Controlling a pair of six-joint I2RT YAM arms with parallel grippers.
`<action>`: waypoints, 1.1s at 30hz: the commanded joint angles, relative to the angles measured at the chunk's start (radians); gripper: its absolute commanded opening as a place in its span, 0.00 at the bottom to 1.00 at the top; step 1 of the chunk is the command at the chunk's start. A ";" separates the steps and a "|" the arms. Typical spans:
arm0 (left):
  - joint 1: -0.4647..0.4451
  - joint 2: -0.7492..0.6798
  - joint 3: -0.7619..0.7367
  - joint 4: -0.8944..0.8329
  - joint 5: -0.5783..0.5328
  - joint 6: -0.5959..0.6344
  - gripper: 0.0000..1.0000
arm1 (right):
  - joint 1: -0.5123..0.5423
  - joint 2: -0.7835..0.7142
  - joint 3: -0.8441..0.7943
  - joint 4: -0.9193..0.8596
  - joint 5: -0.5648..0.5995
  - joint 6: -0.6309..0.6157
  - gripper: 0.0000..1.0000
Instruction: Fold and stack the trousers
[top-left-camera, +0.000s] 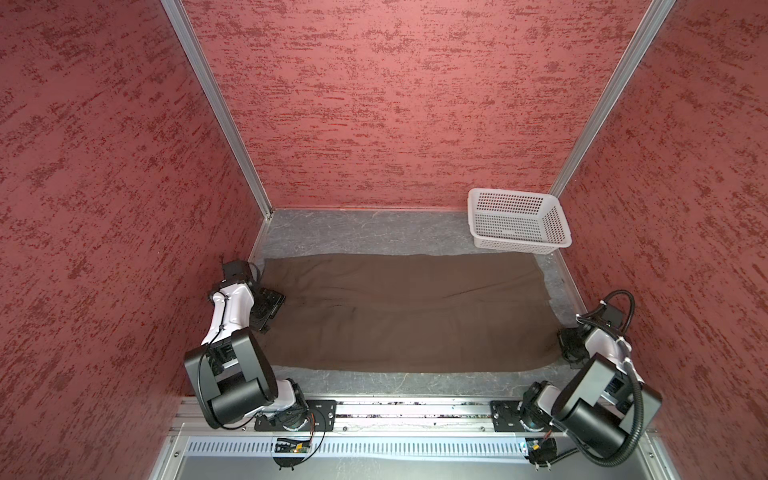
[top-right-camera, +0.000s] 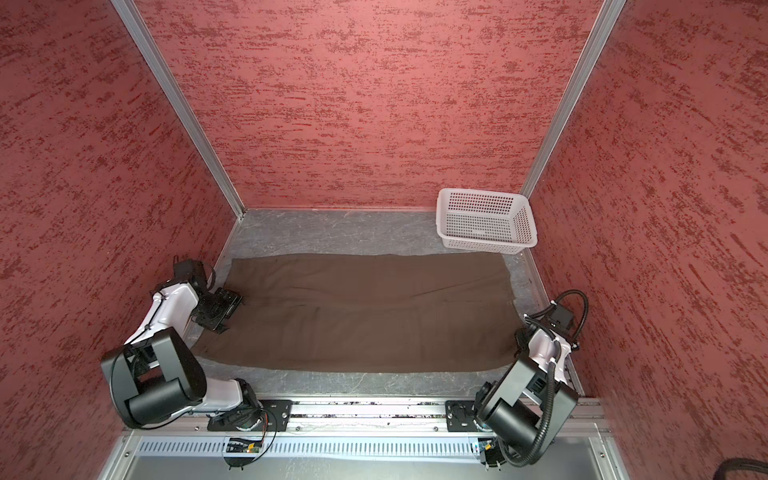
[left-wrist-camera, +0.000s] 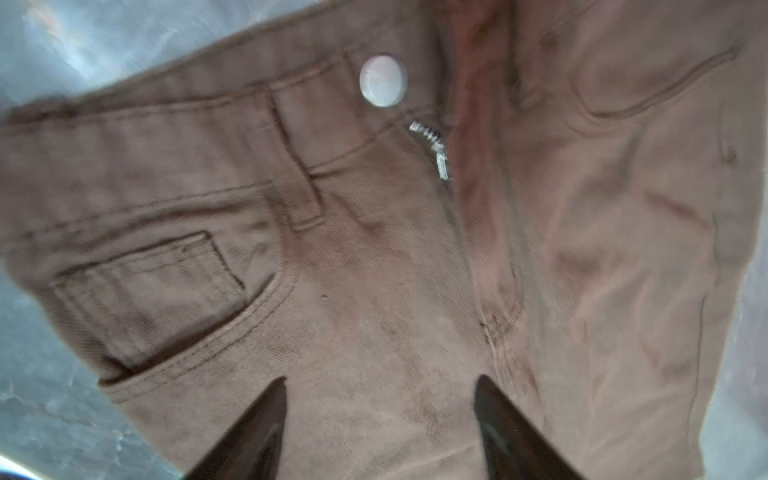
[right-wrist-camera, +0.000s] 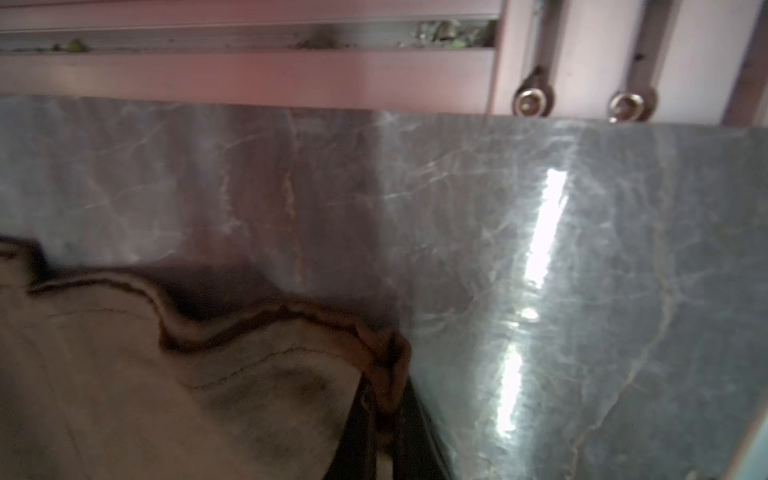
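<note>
The dark brown trousers (top-left-camera: 407, 316) (top-right-camera: 365, 311) lie spread flat across the grey table, waist at the left and leg ends at the right. My left gripper (top-left-camera: 268, 309) (top-right-camera: 220, 309) hovers over the waist end. In the left wrist view it (left-wrist-camera: 380, 386) stands open above the cloth (left-wrist-camera: 374, 270), near the white button (left-wrist-camera: 383, 81) and the zipper (left-wrist-camera: 436, 147). My right gripper (top-left-camera: 567, 347) (top-right-camera: 519, 338) is at the near right corner of the trousers. In the right wrist view it (right-wrist-camera: 386, 399) is shut on a pinched bunch of the hem (right-wrist-camera: 124, 374).
A white perforated basket (top-left-camera: 517, 220) (top-right-camera: 484, 220) stands at the back right, just beyond the trousers' far edge. Red textured walls close in on three sides. A bare strip of grey marbled table (top-left-camera: 353, 232) runs behind the cloth, and a metal rail (top-left-camera: 415, 409) along the front.
</note>
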 joint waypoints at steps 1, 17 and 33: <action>0.008 -0.023 -0.027 -0.016 -0.072 -0.022 0.80 | -0.004 -0.020 0.061 0.019 -0.096 -0.067 0.00; 0.146 -0.034 -0.099 -0.102 -0.161 -0.086 0.99 | -0.004 -0.137 0.033 0.048 -0.271 -0.081 0.00; 0.244 0.139 -0.191 0.161 -0.067 -0.094 0.54 | -0.004 -0.104 0.040 0.056 -0.299 -0.063 0.00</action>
